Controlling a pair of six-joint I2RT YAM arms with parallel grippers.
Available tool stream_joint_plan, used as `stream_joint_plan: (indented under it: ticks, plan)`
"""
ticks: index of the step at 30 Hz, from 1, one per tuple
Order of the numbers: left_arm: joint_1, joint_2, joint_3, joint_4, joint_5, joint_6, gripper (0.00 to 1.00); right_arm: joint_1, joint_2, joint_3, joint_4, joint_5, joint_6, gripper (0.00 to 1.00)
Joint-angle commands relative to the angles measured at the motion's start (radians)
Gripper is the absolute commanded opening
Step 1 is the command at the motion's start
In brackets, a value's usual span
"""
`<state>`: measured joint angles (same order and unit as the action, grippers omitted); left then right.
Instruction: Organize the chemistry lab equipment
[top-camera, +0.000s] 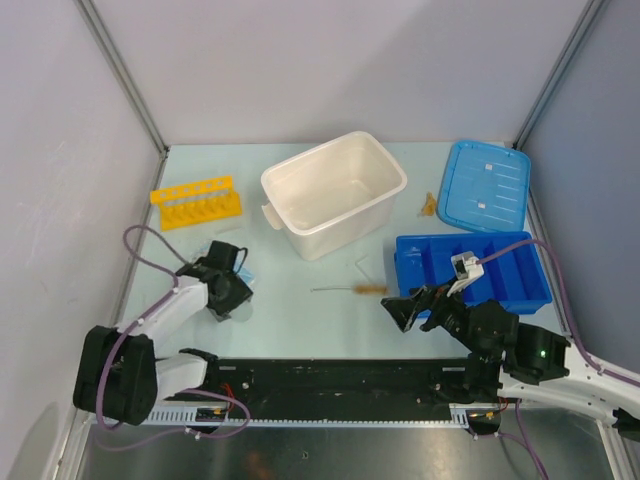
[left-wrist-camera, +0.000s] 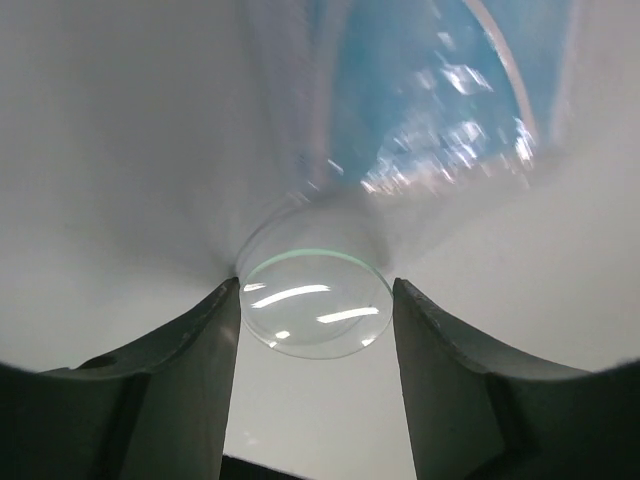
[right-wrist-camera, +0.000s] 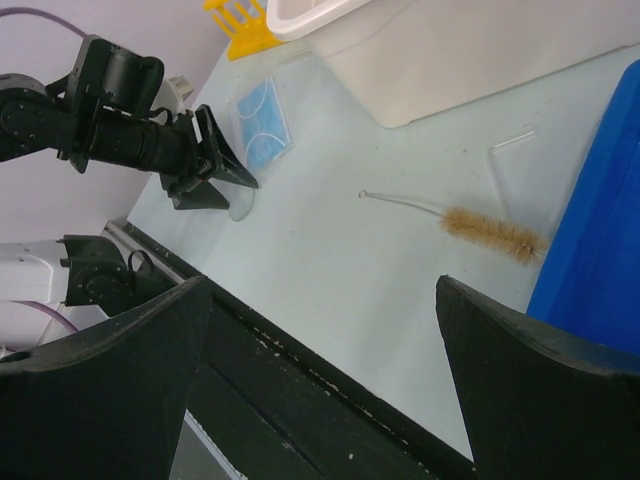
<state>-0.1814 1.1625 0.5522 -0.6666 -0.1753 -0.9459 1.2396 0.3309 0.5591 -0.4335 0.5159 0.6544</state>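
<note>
left pincer (left-wrist-camera: 315, 292) holds a clear round disc (left-wrist-camera: 316, 306) just above the table.

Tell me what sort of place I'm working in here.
Most likely a robot test cell staged as a chemistry bench: bare grey panel walls enclose a pale tabletop, and on it sit a yellow holed plastic tube rack, a thin wire brush with tan bristles and a big white plastic tub.

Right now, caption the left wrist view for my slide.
Left gripper holds a clear round disc, pale blue piece blurred behind.
</note>
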Motion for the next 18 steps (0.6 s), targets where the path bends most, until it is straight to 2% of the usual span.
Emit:
stream_joint_plan:
  ticks: [1,5,9,13,18]
  plan:
    - [-0.191,0.041,0.031,0.011,0.072,-0.13,0.52,-0.005,0.02,0.004,0.036,0.027,0.001,0.99]
    - [-0.381,0.14,0.157,0.011,0.069,-0.183,0.52,-0.006,0.038,0.003,0.036,0.028,0.008,0.99]
    - [-0.506,0.245,0.286,0.012,0.092,-0.201,0.52,-0.006,0.079,0.001,0.042,0.034,0.011,0.99]
    - [-0.574,0.305,0.36,0.013,0.105,-0.214,0.52,-0.008,0.17,-0.018,0.114,-0.014,0.018,0.97]
    - [-0.608,0.29,0.389,0.014,0.126,-0.247,0.51,-0.013,0.318,-0.068,0.306,-0.08,0.061,0.85]
